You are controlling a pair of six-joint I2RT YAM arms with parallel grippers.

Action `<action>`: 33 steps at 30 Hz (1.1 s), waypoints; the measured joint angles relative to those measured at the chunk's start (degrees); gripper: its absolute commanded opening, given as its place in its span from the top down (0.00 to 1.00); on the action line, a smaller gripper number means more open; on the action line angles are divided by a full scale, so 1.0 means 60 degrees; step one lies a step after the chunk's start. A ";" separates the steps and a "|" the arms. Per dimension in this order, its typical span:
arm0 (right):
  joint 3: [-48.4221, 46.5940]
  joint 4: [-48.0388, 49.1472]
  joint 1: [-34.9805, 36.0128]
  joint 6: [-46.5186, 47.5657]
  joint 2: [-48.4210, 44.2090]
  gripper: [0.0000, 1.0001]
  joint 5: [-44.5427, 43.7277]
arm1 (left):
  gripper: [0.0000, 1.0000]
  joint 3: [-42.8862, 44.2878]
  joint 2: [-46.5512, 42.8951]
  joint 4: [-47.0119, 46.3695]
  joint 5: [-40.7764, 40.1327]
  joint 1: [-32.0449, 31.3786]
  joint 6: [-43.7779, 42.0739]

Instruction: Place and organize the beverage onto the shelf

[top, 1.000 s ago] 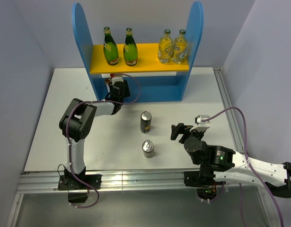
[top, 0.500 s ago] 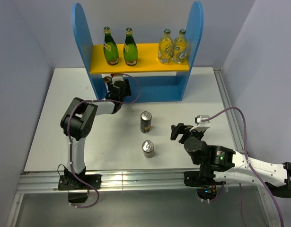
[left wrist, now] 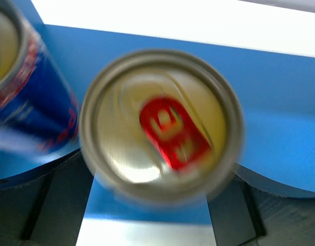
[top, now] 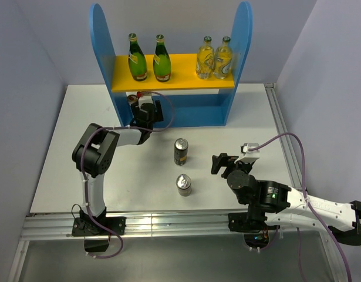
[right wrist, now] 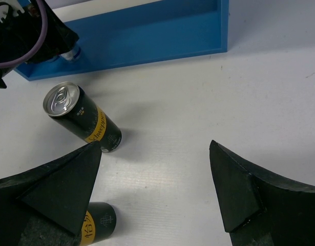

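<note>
The left arm stretches across the white bench [top: 63,153] to the far edge, its elbow raised, and its left claw [top: 146,111] reaches under the yellow upper board [top: 174,80] of the blue rack with round-topped side panels [top: 245,41]. In the left wrist view a slim silver-blue can with a red tab [left wrist: 162,125] stands on the blue lower tier [left wrist: 280,102] between the black fingers [left wrist: 39,205]. I cannot tell whether they press it or stand clear. A second slim silver-blue can [left wrist: 29,97] stands just beside it, toward the rack's left panel.

The right arm lies low along the near right corner. Its right claw [top: 222,164] is spread wide and holds nothing above the bench.

Two green glass bottles with yellow labels [top: 137,59] stand on the board's left half and two pale clear bottles [top: 215,57] on its right. Two dark black-gold cans, one farther [top: 181,151] and one nearer [top: 184,185], stand mid-bench, apart from the rack.
</note>
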State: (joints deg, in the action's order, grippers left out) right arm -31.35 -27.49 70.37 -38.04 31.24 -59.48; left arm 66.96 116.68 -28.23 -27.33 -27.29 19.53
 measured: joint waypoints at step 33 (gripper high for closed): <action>-0.0554 -0.0936 0.5519 -0.2860 0.2324 0.00 0.0951 | 0.15 -0.5348 -0.9508 0.3351 -0.2284 -0.4852 0.1734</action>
State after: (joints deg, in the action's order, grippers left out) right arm -34.68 -33.10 103.48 -55.20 45.19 -53.78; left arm 34.87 59.64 -8.12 -41.04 -56.40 29.93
